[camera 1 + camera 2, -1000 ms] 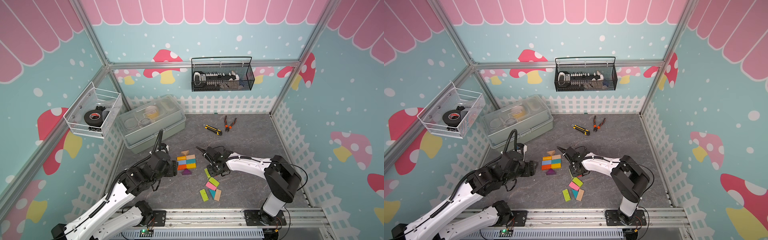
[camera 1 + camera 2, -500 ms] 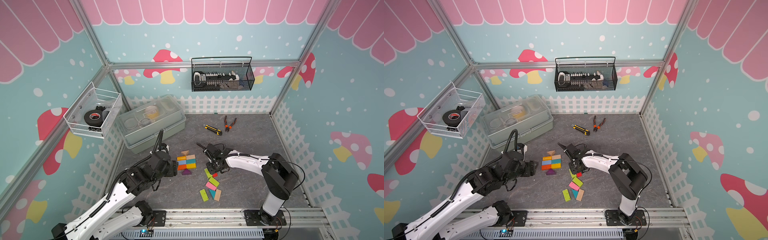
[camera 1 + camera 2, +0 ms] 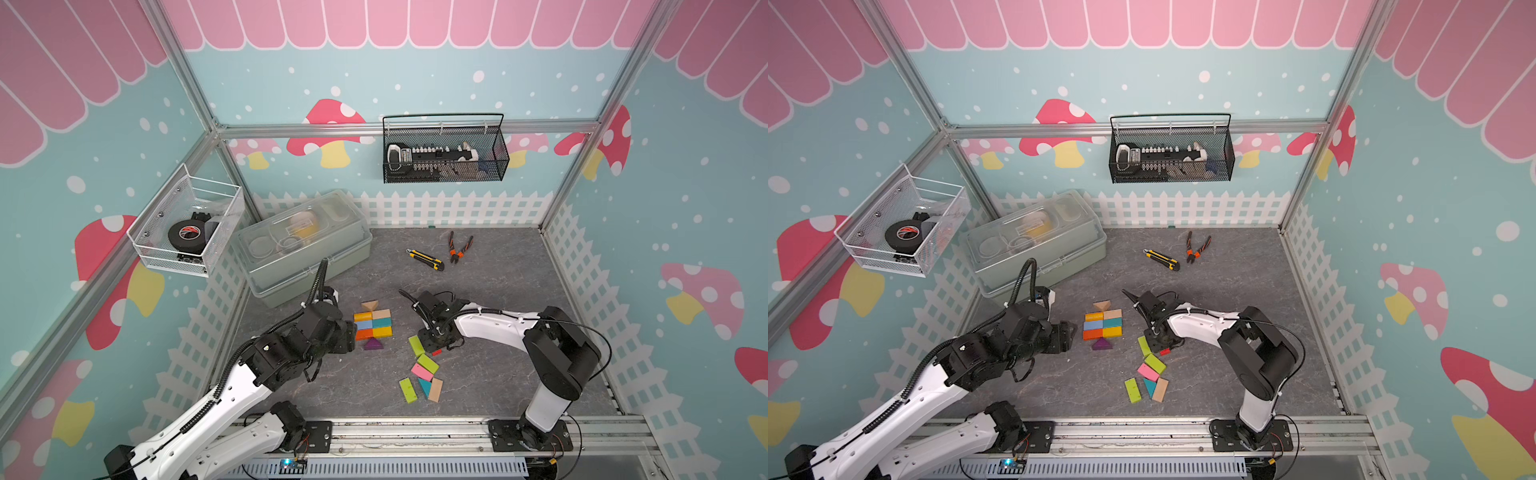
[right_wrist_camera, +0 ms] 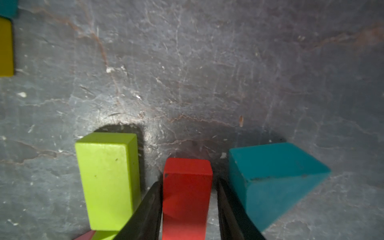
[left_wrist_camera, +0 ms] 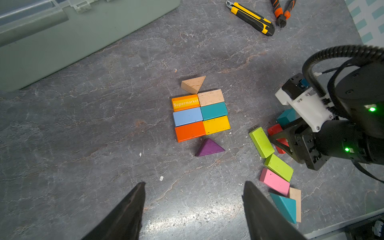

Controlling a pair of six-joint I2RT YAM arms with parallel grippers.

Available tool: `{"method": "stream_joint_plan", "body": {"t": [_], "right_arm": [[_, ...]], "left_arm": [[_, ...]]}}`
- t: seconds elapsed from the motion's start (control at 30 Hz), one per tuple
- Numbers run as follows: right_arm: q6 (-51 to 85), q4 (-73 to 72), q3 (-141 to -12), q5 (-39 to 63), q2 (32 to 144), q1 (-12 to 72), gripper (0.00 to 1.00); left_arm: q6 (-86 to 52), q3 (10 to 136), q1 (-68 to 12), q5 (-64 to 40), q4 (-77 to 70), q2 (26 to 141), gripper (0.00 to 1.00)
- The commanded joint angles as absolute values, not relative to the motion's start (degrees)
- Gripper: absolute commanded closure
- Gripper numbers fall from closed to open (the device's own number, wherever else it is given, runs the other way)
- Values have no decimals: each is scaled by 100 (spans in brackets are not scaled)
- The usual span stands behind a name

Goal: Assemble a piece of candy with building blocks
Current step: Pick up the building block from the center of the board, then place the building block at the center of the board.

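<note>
So the right end effector [image 4: 188, 207] has its two black fingers on either side of the red block [image 4: 187, 187], not yet closed on it where it stands on the counter [image 4: 207, 72], squeezed between a lime green block [image 4: 108, 178] and a teal wedge [image 4: 274, 176]. If I were doing this lift, I'd go straight up and slow, since both neighbours sit just beside the fingers and a sideways drag would knock them. Then carry it over to the build, and set it down square without bumping the stack. The left end effector [image 5: 193, 209] hangs spread wide with nothing in it, near the candy body [image 5: 200, 114]. That body is a tidy two-by-three slab of flat rectangles: orange with "Supermarket" lettering, tan, light blue, teal, deeper orange, yellow. A tan wedge [image 5: 193, 84] touches one end and a purple wedge [image 5: 208, 148] sits just off the opposite end, like wrapper twists. Spare blocks, green, pink, teal, and tan, lie loose nearby.
</note>
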State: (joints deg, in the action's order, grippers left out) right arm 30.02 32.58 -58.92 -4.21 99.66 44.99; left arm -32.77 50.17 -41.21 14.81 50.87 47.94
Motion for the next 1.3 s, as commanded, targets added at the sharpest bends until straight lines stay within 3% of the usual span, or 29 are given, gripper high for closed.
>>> {"method": "stream_joint_plan", "body": {"t": [0.0,0.27,0.5,0.93,1.27], "right_arm": [[3006,3292,-5821,-319,10066,4482,56],[2415,3273,-6045,-39,10077,4482,70],[1091,3621,-7049,-161,10054,4348,75],[-2426,4665,-9114,491,11664,3778,74],[-4564,5076,-9778,734,12346,3558,73]], "left_arm": [[-3243,5032,-4078,1573,5180,4790,27],[-3244,5029,-4078,1582,5172,4799,27],[-3243,5027,-4080,1615,5171,4781,27],[-3251,5028,-4083,1670,5194,4733,27],[-3270,5026,-4084,1706,5197,4763,27]]}}
